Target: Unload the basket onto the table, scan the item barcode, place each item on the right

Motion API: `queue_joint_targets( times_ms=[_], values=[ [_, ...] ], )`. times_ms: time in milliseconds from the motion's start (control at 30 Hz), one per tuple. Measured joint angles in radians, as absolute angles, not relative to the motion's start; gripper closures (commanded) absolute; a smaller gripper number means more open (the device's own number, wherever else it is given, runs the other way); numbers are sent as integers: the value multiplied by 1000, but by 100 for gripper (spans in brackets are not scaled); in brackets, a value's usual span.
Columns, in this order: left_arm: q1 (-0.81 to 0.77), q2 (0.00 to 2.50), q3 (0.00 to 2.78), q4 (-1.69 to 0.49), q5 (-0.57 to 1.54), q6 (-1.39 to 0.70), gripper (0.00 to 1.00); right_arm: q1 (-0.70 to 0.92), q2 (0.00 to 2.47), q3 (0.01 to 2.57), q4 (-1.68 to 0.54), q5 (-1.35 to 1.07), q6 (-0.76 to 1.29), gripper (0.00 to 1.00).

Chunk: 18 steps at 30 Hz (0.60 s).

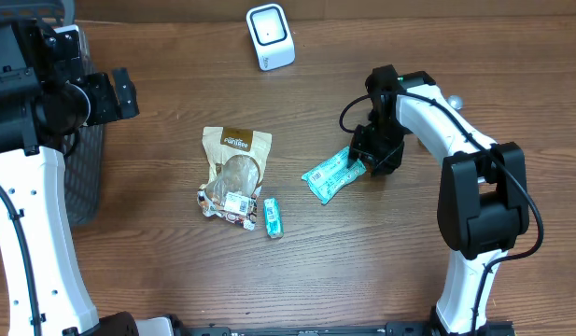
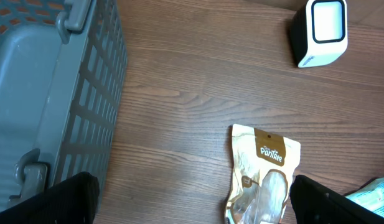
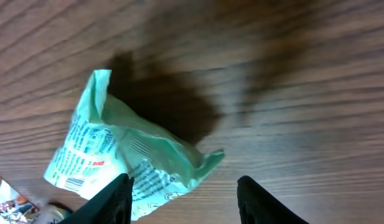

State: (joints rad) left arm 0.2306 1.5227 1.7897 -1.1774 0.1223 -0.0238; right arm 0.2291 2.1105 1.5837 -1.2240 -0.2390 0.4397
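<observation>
Right gripper [image 1: 372, 161] is low over the wooden table [image 1: 362, 271], right of centre, fingers [image 3: 111, 200] apart. The mint-green packet [image 1: 330, 175] lies flat on the wood, its crumpled end reaching into the gap beside one finger, not pinched. Left gripper [image 2: 198, 208] hangs wide open and empty by the grey basket [image 2: 48, 93] at far left; the white scanner [image 1: 270, 36] stands at the back edge, well apart from the packet, and a brown pouch [image 1: 236, 168] and a small green bar [image 1: 273, 217] lie mid-table.
</observation>
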Motion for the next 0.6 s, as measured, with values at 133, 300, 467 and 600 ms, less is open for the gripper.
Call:
queue_joint_targets(
  times_ms=[133, 300, 467, 600],
  values=[
    [231, 1523, 1790, -1177, 122, -24, 0, 229, 2111, 1581, -1218, -247, 440, 48],
    [231, 1523, 1790, -1177, 122, -24, 1, 229, 2111, 1556, -1167, -250, 440, 50],
    [231, 1523, 1790, -1177, 122, -24, 0, 229, 2109, 1509, -1081, -263, 440, 59],
    [231, 1523, 1790, -1178, 122, -24, 0, 228, 2089, 1467, -1024, -289, 438, 84]
  ],
)
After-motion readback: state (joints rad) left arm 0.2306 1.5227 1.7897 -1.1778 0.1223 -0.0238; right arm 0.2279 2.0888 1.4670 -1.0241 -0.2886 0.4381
